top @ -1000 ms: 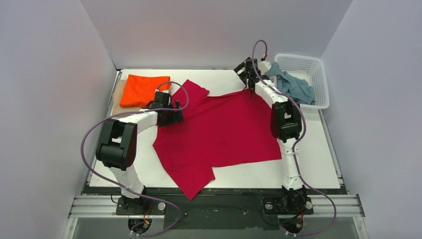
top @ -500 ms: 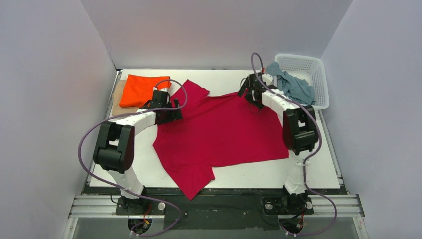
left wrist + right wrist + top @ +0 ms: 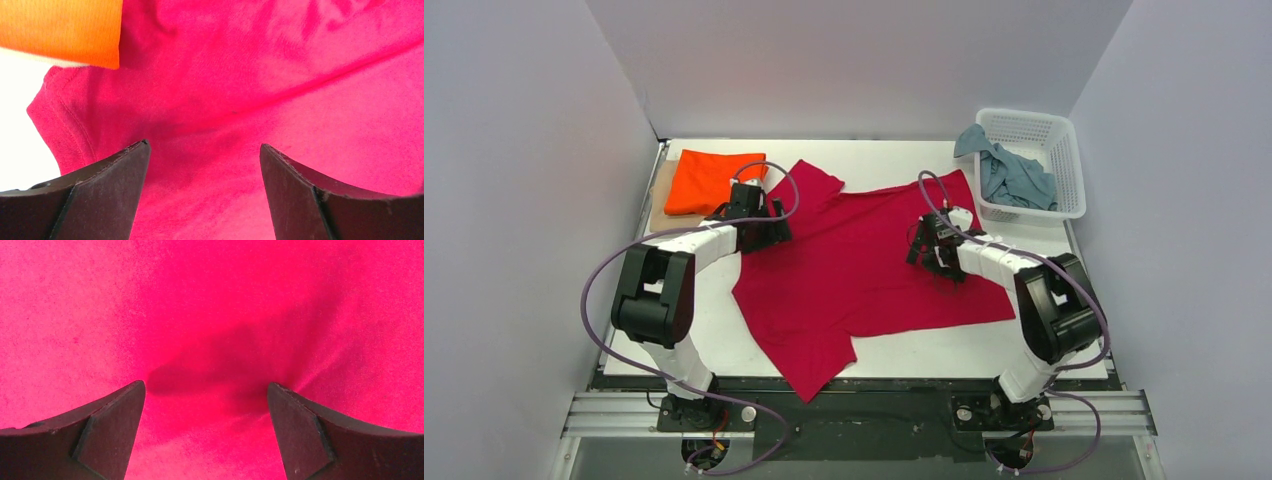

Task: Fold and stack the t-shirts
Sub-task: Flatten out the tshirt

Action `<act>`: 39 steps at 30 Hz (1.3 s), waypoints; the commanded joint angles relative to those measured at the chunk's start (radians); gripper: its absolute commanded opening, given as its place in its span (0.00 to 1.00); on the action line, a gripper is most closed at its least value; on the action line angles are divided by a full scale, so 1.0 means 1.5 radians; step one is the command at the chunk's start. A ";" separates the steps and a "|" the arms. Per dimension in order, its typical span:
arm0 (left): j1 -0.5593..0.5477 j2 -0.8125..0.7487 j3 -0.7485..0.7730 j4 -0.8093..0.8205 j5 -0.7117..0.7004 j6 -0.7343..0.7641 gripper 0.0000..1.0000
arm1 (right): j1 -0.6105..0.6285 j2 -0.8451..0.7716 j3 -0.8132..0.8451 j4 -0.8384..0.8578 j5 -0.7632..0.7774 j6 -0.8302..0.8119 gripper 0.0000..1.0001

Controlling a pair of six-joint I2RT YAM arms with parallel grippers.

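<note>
The crimson red t-shirt (image 3: 864, 265) lies spread flat over the middle of the table. It fills the left wrist view (image 3: 280, 85) and the right wrist view (image 3: 150, 305). My left gripper (image 3: 764, 232) is open, low over the shirt's left edge near a sleeve. My right gripper (image 3: 929, 250) is open, low over the shirt's right half, jaws apart with only cloth between them. The folded bright orange t-shirt (image 3: 709, 180) lies at the back left, its corner also in the left wrist view (image 3: 60, 30). The grey-blue t-shirt (image 3: 1014, 172) hangs out of the basket. The beige shirt lies folded under the orange one.
The white lattice basket (image 3: 1064, 135) stands at the back right corner. A folded beige shirt lies under the orange shirt at the left edge. White walls close in the table on three sides.
My right arm has drawn back from the shirt's far edge toward the near side and now sits over the shirt's right half. The left arm has barely moved.
</note>
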 commanded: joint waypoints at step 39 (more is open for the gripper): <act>-0.413 -0.551 -0.216 -0.588 -0.177 -0.387 0.88 | -0.155 -0.690 -0.291 -0.429 0.120 0.195 0.99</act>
